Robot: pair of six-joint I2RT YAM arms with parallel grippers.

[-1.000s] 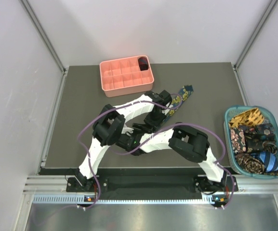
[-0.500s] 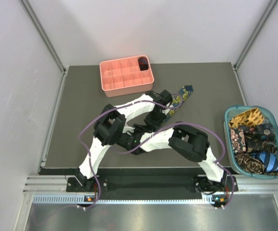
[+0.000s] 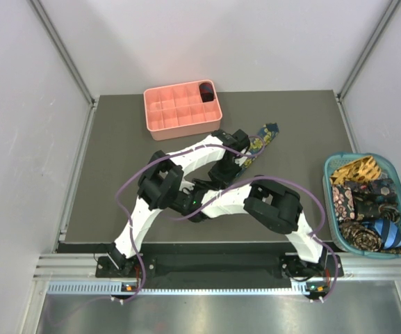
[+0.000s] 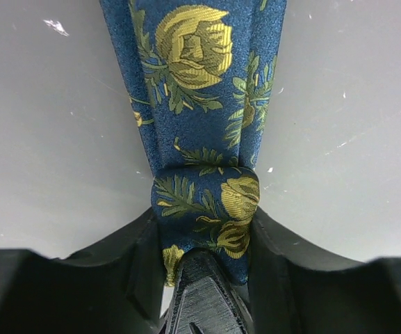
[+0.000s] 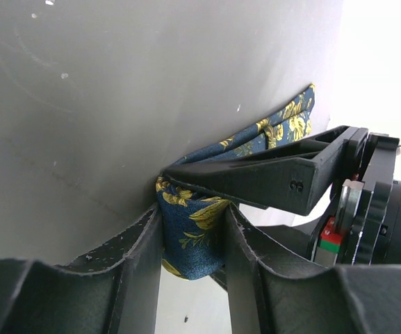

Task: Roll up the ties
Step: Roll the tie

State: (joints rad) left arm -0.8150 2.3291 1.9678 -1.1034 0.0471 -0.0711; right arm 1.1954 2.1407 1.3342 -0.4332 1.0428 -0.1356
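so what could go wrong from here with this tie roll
1. The coil at the end of the navy floral tie looks only a turn or so deep. If the left gripper or right gripper lets go to regrip, the silky fabric may spring open.
2. Both grippers pinch the same small coil. In the right wrist view a left finger lies close against the right fingers, so they could knock or snag each other.

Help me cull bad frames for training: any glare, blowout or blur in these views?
Top external: evenly lit and sharp. Left wrist: navy silky necktie with yellow flowers crisp, grey table surface washed pale. Right wrist: upper right corner blown out white, tie in focus.
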